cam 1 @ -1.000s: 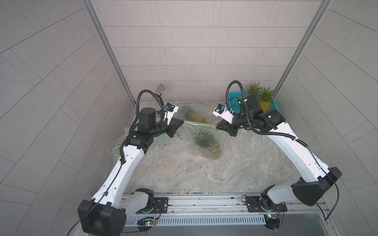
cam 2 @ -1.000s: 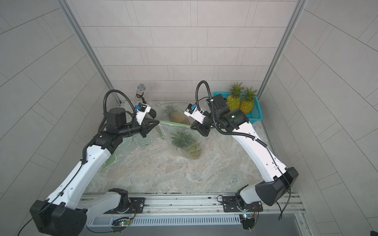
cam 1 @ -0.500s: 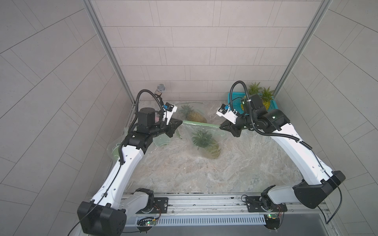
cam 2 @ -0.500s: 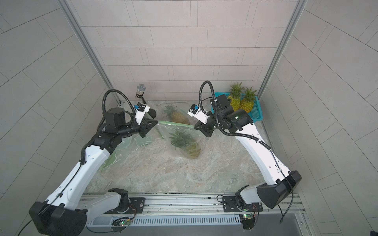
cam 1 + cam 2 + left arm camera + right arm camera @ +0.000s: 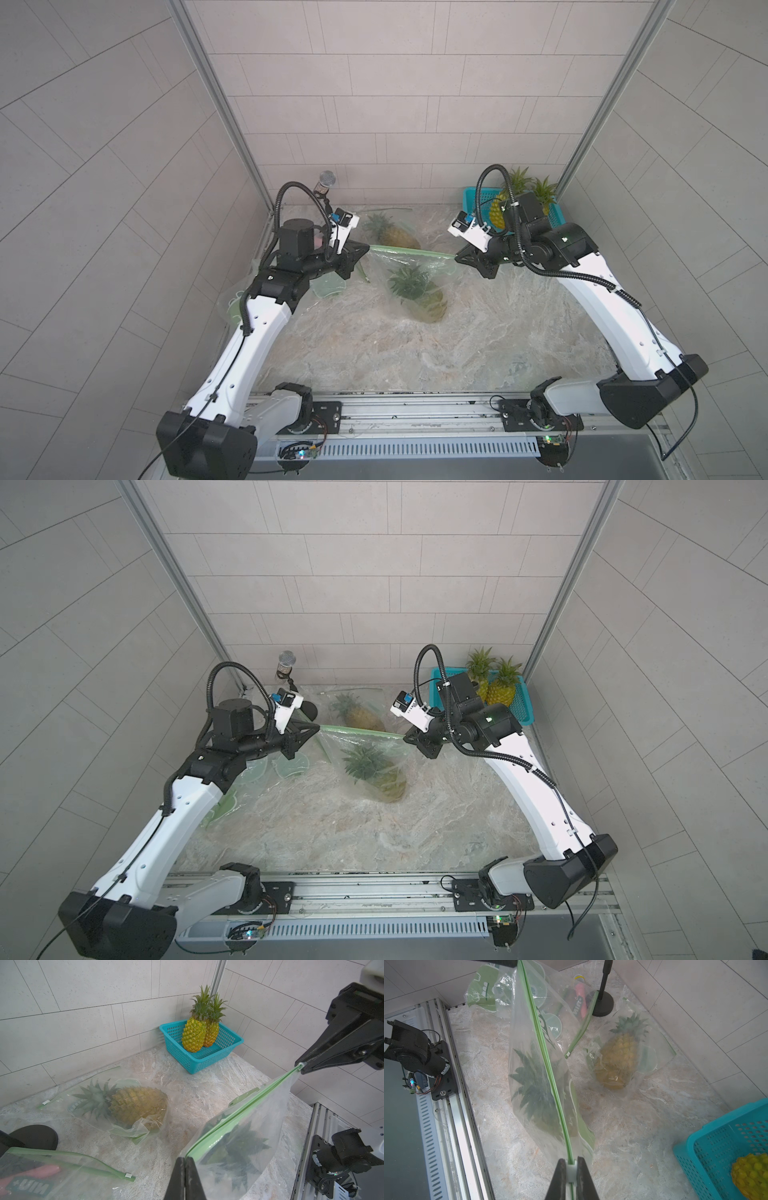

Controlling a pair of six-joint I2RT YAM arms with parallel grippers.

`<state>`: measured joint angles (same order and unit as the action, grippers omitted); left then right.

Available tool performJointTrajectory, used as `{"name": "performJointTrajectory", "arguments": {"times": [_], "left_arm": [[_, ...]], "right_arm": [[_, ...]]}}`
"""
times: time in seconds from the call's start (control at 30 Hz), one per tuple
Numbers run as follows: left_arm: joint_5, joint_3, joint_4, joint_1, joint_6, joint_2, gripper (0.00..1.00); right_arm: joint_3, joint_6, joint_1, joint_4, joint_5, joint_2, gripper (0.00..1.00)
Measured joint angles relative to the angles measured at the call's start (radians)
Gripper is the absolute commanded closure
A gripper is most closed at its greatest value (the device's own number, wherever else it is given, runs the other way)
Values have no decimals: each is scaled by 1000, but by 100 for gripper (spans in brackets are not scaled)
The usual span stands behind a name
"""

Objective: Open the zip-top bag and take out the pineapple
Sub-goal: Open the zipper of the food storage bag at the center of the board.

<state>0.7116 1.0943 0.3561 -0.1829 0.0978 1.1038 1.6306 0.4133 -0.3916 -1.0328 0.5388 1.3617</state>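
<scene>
A clear zip-top bag (image 5: pixel 415 276) hangs between my two grippers above the table, its green zip strip (image 5: pixel 409 252) pulled taut. Inside is the pineapple (image 5: pixel 422 295), crown up towards the zip, and its base rests on the table. My left gripper (image 5: pixel 184 1160) is shut on the bag's corner at one end of the strip. At the other end, my right gripper (image 5: pixel 571 1162) is shut on the white zip slider (image 5: pixel 571 1169). The strip's two sides (image 5: pixel 546 1059) lie close together along their length. Both top views show the grippers (image 5: pixel 319 728) (image 5: pixel 405 737) facing each other.
A second bagged pineapple (image 5: pixel 392 235) lies behind the held bag. A teal basket (image 5: pixel 555 216) with two pineapples stands in the back right corner. A microphone on a stand (image 5: pixel 327 180) is at the back left, with flat green-printed bags (image 5: pixel 328 284) under my left arm.
My right gripper has moved to the right, away from the left one, and the green strip between them is longer. The left arm has barely moved.
</scene>
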Motion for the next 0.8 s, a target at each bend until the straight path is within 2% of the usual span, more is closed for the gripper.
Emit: {"name": "performJointTrajectory", "arguments": {"times": [0.8], "left_arm": [[15,0,-2,4,0,0,100]], "right_arm": [[-5,8,18,-21,-6,-13,96]]}}
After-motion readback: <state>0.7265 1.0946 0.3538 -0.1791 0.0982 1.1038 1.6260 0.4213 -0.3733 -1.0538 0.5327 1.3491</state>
